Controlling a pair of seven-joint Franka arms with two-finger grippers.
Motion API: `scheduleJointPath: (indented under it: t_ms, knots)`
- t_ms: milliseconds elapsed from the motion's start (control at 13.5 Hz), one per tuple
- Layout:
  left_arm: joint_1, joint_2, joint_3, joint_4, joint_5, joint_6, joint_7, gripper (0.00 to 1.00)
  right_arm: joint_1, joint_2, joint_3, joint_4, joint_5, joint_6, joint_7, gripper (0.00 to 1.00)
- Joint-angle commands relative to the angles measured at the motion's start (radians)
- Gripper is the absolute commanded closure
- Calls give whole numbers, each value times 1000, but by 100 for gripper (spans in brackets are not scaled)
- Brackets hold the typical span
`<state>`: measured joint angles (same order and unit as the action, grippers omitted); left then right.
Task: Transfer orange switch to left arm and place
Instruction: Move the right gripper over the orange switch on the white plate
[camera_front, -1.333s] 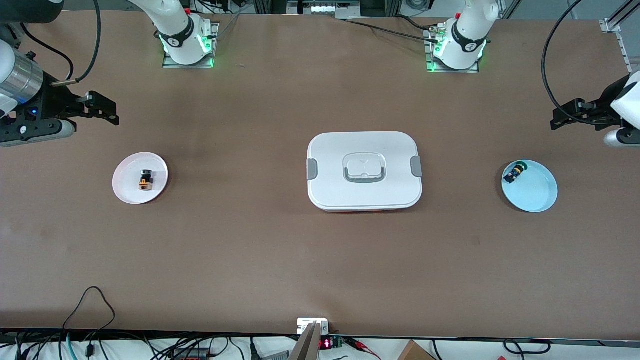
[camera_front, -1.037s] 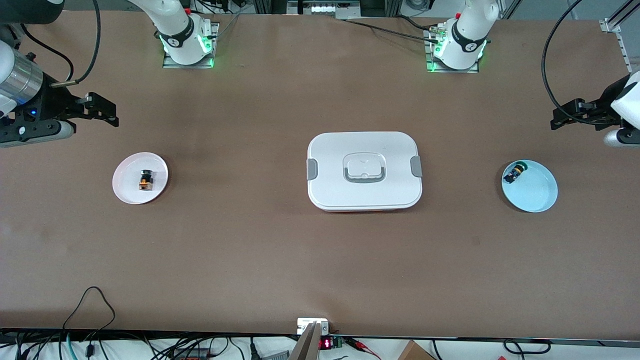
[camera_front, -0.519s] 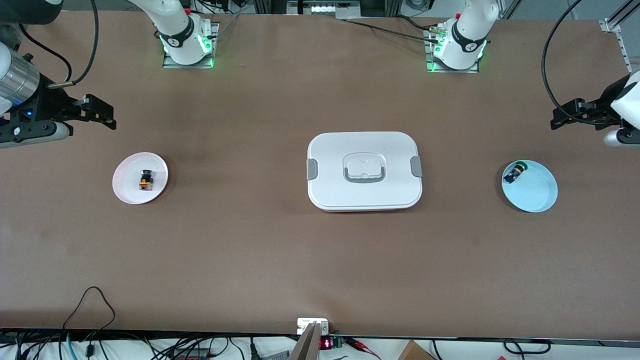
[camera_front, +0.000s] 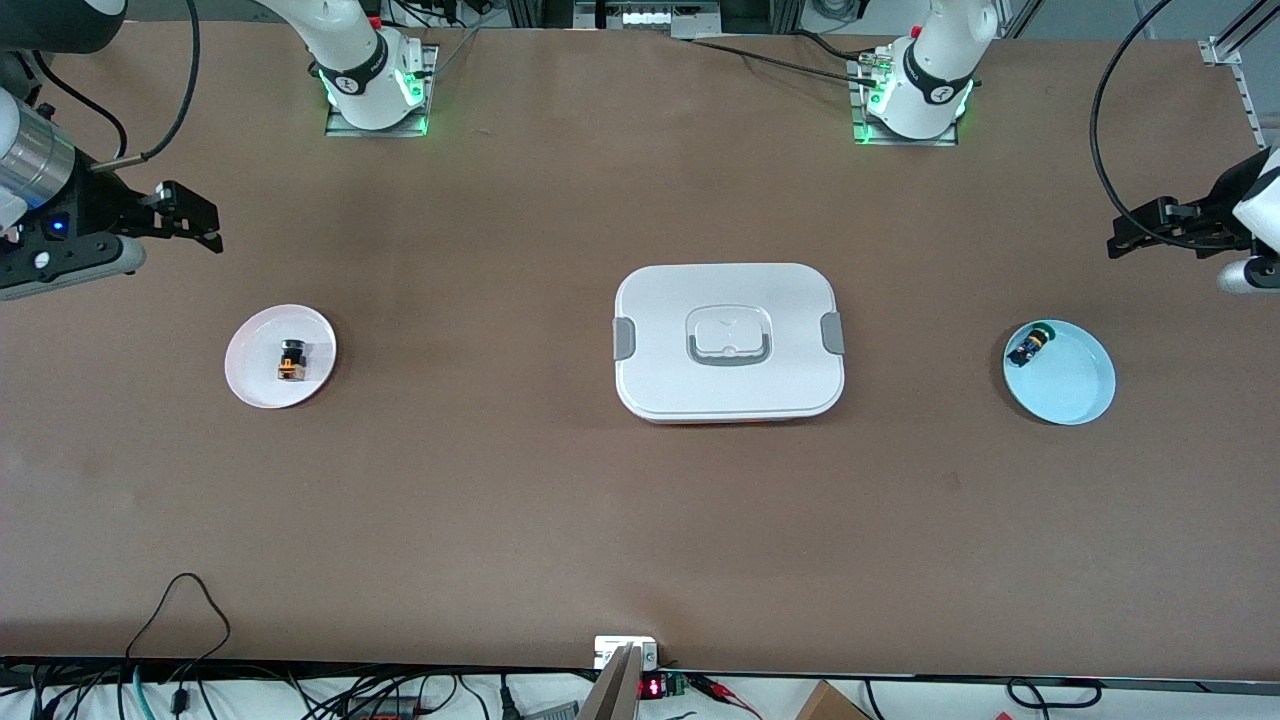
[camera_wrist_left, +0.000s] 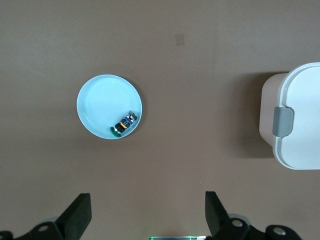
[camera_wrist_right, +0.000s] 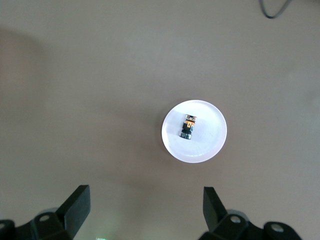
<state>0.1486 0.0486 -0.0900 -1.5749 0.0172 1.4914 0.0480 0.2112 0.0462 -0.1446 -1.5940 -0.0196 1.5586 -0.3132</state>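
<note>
Orange switch (camera_front: 291, 361) lay on its side in the pink plate (camera_front: 255, 385), toward the right arm's end of the table, well apart from the right gripper (camera_front: 190, 218), which hung above the bare table with its fingers spread wide and nothing between them. Only the front view showed the whole table (camera_front: 640, 520) with both arm bases and the complete box (camera_front: 728, 342). The right wrist view showed the orange switch (camera_wrist_right: 188, 126) more clearly, black body with an amber end, lying near the middle of the pink plate (camera_wrist_right: 207, 145), ahead of the right gripper (camera_wrist_right: 145, 207); the box did not appear there. The left wrist view showed only one end of the box (camera_wrist_left: 300, 120) with one grey latch (camera_wrist_left: 282, 121).

There were two plates, two switches, one box and two grippers. The blue plate (camera_front: 1075, 385) held one small black switch with green cap (camera_front: 1030, 346), close to the rim. In the left wrist view this switch (camera_wrist_left: 123, 125) lay ahead of the left gripper (camera_wrist_left: 148, 212), whose fingers were also spread and empty. The left gripper (camera_front: 1150, 230) hung over the table near the blue plate (camera_wrist_left: 95, 107), at the left arm's end. The box stood closed between both plates.
</note>
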Motion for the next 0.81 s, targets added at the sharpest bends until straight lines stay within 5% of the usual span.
scheduleJointPath:
  t_ms: [0, 296, 741]
  knots:
    - [8, 14, -2, 30, -17, -22, 3, 0, -10, 12, 2, 11, -28, -38, -262, 0]
    - [12, 14, -2, 30, -17, -26, 3, 0, -15, 57, 2, -76, -28, 46, -418, 0]
    - [28, 20, -2, 32, -26, -28, 4, 0, -82, 141, 0, -386, -30, 441, -786, 0]
